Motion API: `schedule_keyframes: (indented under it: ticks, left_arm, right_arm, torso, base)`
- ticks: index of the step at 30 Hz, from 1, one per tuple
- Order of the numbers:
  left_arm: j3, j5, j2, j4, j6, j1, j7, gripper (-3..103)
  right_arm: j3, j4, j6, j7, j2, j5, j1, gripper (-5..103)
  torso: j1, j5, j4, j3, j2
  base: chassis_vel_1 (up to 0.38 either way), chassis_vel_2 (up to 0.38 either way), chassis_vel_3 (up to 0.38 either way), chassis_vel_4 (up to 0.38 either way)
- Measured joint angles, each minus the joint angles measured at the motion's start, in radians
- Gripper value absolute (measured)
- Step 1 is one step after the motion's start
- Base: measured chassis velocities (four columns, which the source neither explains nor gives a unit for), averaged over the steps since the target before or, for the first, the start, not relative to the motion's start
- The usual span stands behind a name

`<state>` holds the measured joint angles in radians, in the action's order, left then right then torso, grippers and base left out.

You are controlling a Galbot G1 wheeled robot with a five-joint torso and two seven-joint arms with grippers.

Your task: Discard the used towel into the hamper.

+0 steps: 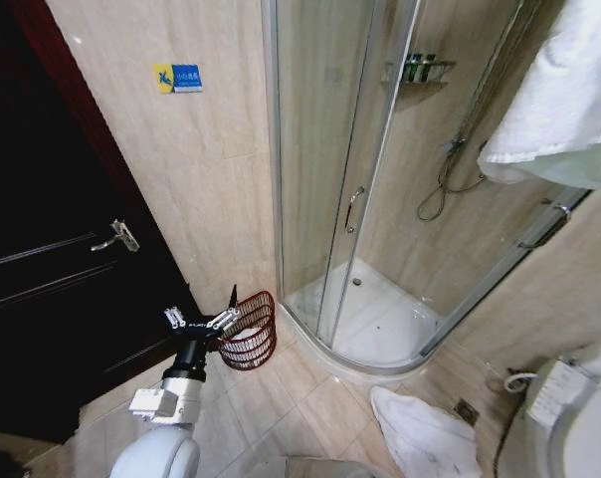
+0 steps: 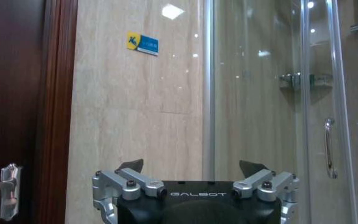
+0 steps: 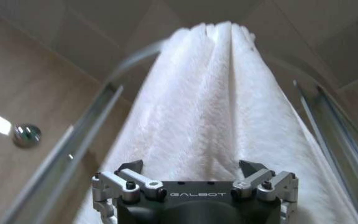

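A dark wooden door (image 1: 52, 289) fills the left. Beside it, the left gripper (image 1: 203, 321), fingers spread and empty, hovers well above the small round red-brown wire hamper (image 1: 251, 334) standing on the tiled floor by the beige wall. Right of that is the glass shower enclosure (image 1: 350, 199). At upper right, a white towel (image 1: 569, 90) hangs high. The right gripper (image 3: 191, 170) faces it, fingers spread; they grip nothing. The towel hangs well apart from the hamper, so if gripped and released here it would likely miss.
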<state>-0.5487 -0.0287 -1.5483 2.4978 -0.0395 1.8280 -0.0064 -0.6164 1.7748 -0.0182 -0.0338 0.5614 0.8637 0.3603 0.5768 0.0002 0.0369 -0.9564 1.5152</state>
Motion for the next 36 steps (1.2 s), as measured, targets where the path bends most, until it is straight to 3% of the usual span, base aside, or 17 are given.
schedule_keyframes:
  ticks: [7,11,13,20,22,29,31,36]
  left_arm:
    - [0.000,0.000,0.000,0.000,0.000,0.000,0.000,100]
    - [0.000,0.000,0.000,0.000,0.000,0.000,0.000,100]
    - [0.000,0.000,0.000,0.000,0.000,0.000,0.000,100]
    - [0.000,0.000,0.000,0.000,0.000,0.000,0.000,100]
    - [0.000,0.000,0.000,0.000,0.000,0.000,0.000,100]
    - [0.000,0.000,0.000,0.000,0.000,0.000,0.000,100]
    - [0.000,0.000,0.000,0.000,0.000,0.000,0.000,100]
    - [0.000,0.000,0.000,0.000,0.000,0.000,0.000,100]
  right_arm:
    - [0.068,-0.068,0.017,-0.014,0.021,-0.133,-0.093,102]
    - [0.090,-0.070,0.028,-0.029,0.038,-0.153,-0.125,87]
    - [0.092,-0.069,0.029,-0.030,0.039,-0.155,-0.126,87]
    - [0.088,-0.062,0.038,-0.031,0.031,-0.156,-0.120,63]
    - [0.087,-0.061,0.040,-0.032,0.029,-0.157,-0.118,63]
    - [0.077,-0.057,0.043,-0.034,0.025,-0.157,-0.108,39]
    - [0.074,-0.056,0.043,-0.034,0.025,-0.157,-0.105,39]
    - [0.067,-0.052,0.041,-0.034,0.020,-0.155,-0.095,23]
  torso:
    - [0.000,-0.0002,0.0000,0.000,0.000]
    - [0.000,-0.0003,0.0001,0.000,0.000]
    - [0.000,-0.0003,0.0001,0.000,0.000]
    - [0.000,-0.0002,0.0000,0.000,0.001]
    - [0.000,-0.0002,0.0000,0.000,0.001]
    - [0.000,-0.0002,0.0000,0.000,0.001]
    - [0.000,-0.0002,0.0000,0.000,0.001]
    - [0.000,-0.0001,0.0000,0.000,0.001]
  base:
    - [0.000,0.000,0.000,0.000]
    - [0.000,0.000,0.000,0.000]
    - [0.000,0.000,0.000,0.000]
    - [0.000,0.000,0.000,0.000]
    - [0.000,0.000,0.000,0.000]
    - [0.000,0.000,0.000,0.000]
    - [0.000,0.000,0.000,0.000]
    - [0.000,0.000,0.000,0.000]
